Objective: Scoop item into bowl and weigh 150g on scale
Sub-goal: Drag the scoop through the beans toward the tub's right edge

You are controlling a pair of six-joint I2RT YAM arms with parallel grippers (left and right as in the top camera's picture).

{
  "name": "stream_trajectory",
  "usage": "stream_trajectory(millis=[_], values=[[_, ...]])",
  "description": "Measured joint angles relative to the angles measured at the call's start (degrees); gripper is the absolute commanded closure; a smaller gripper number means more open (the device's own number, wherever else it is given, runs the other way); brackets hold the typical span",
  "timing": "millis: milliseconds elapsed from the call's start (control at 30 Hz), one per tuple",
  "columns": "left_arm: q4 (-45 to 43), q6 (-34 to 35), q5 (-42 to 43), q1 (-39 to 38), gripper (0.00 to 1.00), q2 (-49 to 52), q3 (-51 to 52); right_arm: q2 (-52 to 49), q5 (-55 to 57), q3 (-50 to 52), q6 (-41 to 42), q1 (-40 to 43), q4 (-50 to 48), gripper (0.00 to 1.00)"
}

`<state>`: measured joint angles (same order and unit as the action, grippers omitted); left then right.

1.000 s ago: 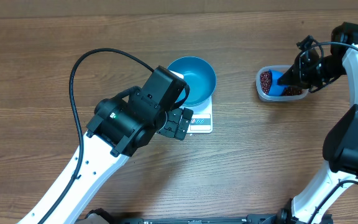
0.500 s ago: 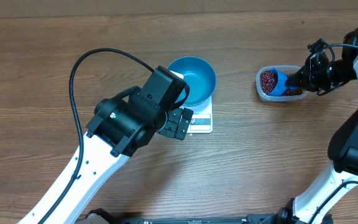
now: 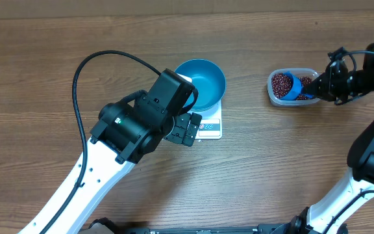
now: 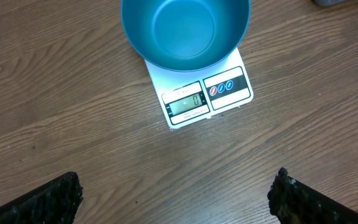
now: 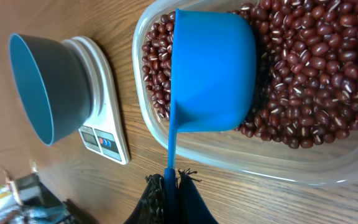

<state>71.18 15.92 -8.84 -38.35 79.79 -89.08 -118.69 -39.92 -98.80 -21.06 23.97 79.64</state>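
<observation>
Beans (image 5: 309, 74) lie heaped in a clear tub (image 5: 253, 158) at the upper right of the overhead frame, well apart from the bowl (image 3: 200, 83), which sits just above the frame's middle. The bowl stands upright on the scale (image 4: 207, 99), covering its far part and leaving the display edge bare. In the left wrist view the display reads what looks like a zero, and the bowl's inside shows plain teal throughout.

The right gripper (image 5: 171, 196), at the right edge of the overhead frame, has its jaws closed tight on the thin handle of a blue scoop (image 5: 213, 68). The scoop's cup reaches into the tub and rests among the beans, its rounded outside turned toward the right wrist camera. Whether any beans are inside the cup I cannot tell.

The left gripper (image 4: 176, 196) hangs over the table (image 4: 55, 112) just below and left of the scale in the overhead frame. Its fingers are spread as wide as they go, one in each lower corner of the left wrist view, and they hold nothing and touch nothing
</observation>
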Motion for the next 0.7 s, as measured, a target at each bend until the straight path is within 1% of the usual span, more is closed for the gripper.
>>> stream_trajectory(millis=[700], values=[[0.0, 0.0, 0.0, 0.0, 0.01, 0.0, 0.0, -0.2, -4.5, 4.5, 0.0, 3.4, -2.4, 0.96]])
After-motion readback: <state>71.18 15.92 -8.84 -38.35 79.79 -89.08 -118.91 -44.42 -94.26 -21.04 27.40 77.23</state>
